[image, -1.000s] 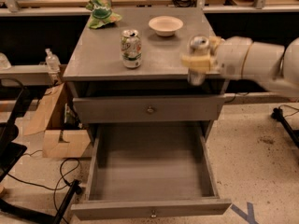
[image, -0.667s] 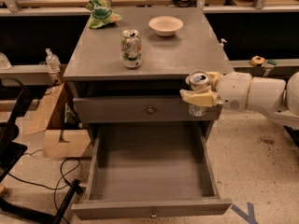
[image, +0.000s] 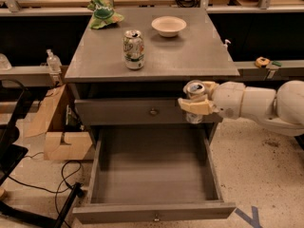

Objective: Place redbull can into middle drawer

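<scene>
Pincer (image: 196, 102) in front of the grey cabinet's right front corner, just below the edge of the surface (image: 190, 56), level with the closed upper drawer front (image: 123, 112). Pinched on the redbull can (image: 194, 88): beige fingers (image: 192, 106) wrapped across the can's body, shiny top showing above, base showing below. Can upright or nearly so, held in the air, clear of the surface, overlapping the right end of the upper drawer front. White arm (image: 256, 103) entering from the right edge, roughly horizontal.

Middle drawer (image: 152, 172) pulled out below, wide and deep, grey inside, small round knob (image: 156, 217) on its front panel. Can above the drawer's rear right corner, not inside it; whether directly over the opening or beside its right wall, cannot tell.

On the surface: white-and-green can (image: 134, 50) upright left of centre, well apart from the pincer; white bowl (image: 168, 25) behind it toward the back; crumpled green bag (image: 103, 14) at the back left corner.

Left of the cabinet: cardboard box (image: 57, 132) on the floor, clear plastic bottle (image: 53, 61) on a ledge above it. Blue tape mark (image: 249, 217) on the floor at lower right.
</scene>
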Robot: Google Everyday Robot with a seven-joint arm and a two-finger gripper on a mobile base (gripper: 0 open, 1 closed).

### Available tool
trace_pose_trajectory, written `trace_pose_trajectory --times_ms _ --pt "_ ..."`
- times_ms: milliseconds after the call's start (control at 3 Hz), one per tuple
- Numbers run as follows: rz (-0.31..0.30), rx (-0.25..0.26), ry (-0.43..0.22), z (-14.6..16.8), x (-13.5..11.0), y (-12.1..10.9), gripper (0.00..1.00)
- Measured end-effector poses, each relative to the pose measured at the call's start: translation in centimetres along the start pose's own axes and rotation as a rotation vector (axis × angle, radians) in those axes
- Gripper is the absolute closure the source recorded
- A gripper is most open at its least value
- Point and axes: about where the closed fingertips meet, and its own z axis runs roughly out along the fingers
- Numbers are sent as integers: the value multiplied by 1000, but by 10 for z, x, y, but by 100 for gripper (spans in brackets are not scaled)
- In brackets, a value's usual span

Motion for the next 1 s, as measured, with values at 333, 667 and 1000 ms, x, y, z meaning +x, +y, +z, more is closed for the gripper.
trace_pose_trajectory --times_ms 333,667,1000 --pt "28 -68 -29 50 67 17 100" --pt "2 -145 -67 101 135 34 100" --pt "-32 -212 -82 141 211 50 100"
